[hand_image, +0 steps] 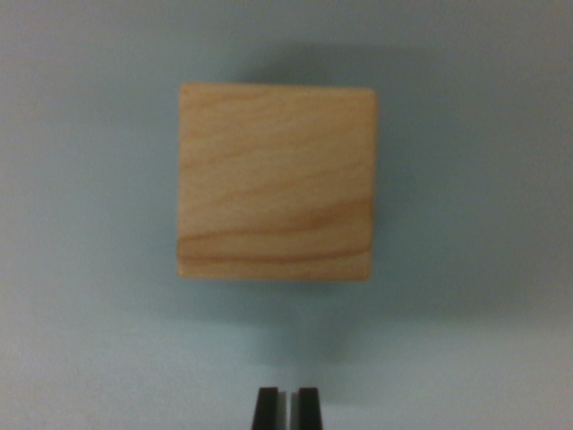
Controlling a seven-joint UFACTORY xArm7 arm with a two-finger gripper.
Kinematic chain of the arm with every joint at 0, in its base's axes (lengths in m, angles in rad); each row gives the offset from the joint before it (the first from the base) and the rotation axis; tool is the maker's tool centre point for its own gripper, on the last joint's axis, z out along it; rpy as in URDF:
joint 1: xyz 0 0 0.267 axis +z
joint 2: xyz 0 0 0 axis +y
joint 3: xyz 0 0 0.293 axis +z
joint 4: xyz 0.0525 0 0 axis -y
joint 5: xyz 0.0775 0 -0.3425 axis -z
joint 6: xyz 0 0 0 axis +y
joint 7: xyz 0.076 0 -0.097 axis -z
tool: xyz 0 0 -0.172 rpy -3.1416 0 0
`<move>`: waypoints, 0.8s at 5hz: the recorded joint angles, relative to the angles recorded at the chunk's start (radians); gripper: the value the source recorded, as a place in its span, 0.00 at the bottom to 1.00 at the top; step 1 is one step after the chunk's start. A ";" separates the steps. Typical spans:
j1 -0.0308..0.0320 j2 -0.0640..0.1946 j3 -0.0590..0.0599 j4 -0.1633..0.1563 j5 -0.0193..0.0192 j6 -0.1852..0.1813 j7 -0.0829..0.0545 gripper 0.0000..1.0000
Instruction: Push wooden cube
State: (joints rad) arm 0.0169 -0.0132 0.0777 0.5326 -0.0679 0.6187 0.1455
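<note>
Closed fingers (286, 408) below wooden cube (275, 182)

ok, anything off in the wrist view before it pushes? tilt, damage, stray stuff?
Nothing stands out. The wooden cube sits square to the frame on the plain pale surface, edges intact, no chips visible. The tool is at the bottom edge, fingers nearly together, apart from the cube. The picture is slightly blurred.

No text, label, brand, number or sign can be read anywhere in the wrist view. The wooden cube (275, 182) shows only its grain on the face turned to the camera, and the pale surface (81, 340) around it carries no markings. The picture is slightly blurred, so any very fine print would be too small to tell.
</note>
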 joint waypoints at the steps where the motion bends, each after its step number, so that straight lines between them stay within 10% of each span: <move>1: 0.0000 0.000 0.000 0.000 0.0000 0.000 0.000 0.00; 4: 0.0005 0.000 0.001 -0.017 -0.0015 -0.015 0.002 0.00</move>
State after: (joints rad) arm 0.0174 -0.0133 0.0789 0.5156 -0.0694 0.6035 0.1477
